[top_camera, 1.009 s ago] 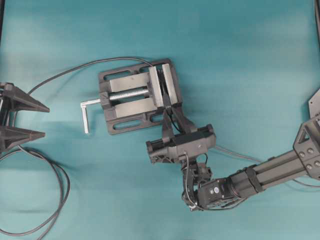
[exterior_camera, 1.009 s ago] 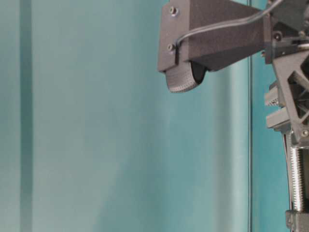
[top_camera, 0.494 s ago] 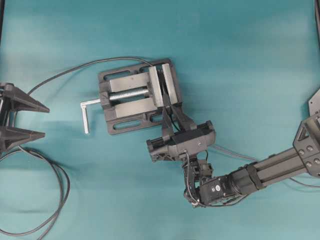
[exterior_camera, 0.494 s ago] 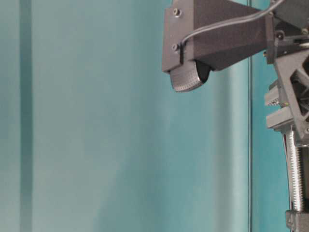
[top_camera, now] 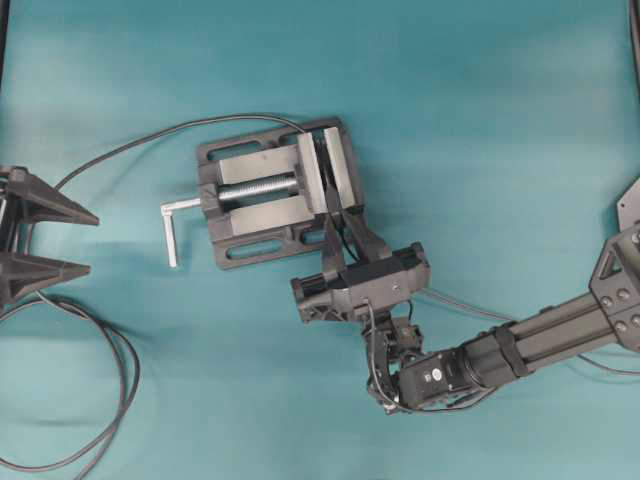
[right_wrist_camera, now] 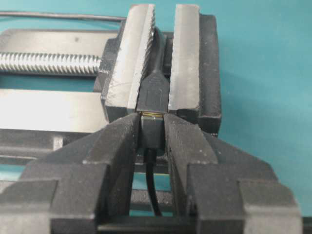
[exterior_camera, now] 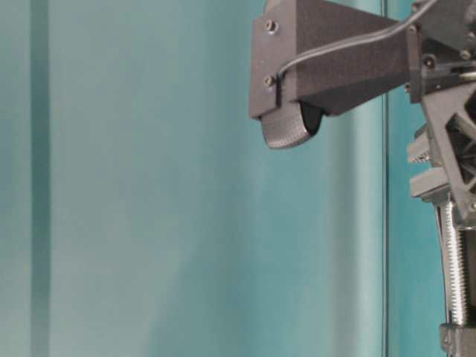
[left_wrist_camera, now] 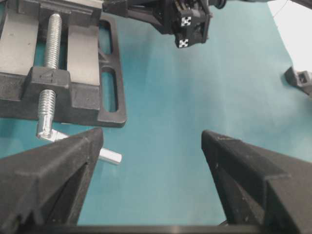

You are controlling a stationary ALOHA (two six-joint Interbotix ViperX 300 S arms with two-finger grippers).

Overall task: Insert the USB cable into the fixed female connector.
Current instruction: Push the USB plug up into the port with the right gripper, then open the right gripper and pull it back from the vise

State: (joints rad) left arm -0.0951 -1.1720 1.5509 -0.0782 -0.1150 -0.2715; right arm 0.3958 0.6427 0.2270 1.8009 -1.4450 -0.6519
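The fixed female connector (right_wrist_camera: 153,93) is clamped between the steel faces of the grey vise (top_camera: 262,196). My right gripper (right_wrist_camera: 151,120) is shut on the black plug of the USB cable (right_wrist_camera: 151,132), right at the socket's mouth. A thin gold strip of the plug's metal shows where the two meet. The cable hangs down between the fingers (right_wrist_camera: 112,141). From overhead, the right gripper (top_camera: 338,228) reaches into the vise's near side. My left gripper (top_camera: 90,242) rests at the left edge, open and holding nothing, as the left wrist view of the gripper (left_wrist_camera: 151,139) confirms.
The vise's silver screw (left_wrist_camera: 50,44) and L-handle (top_camera: 172,228) point toward the left gripper. A thin cable (top_camera: 150,140) arcs from the vise to the left. A thicker black looped cable (top_camera: 124,385) lies at the front left. The table-level view shows the screw (exterior_camera: 457,275).
The right arm's wrist and forearm have shifted slightly while its gripper stays at the vise with the plug. The left arm has not moved.
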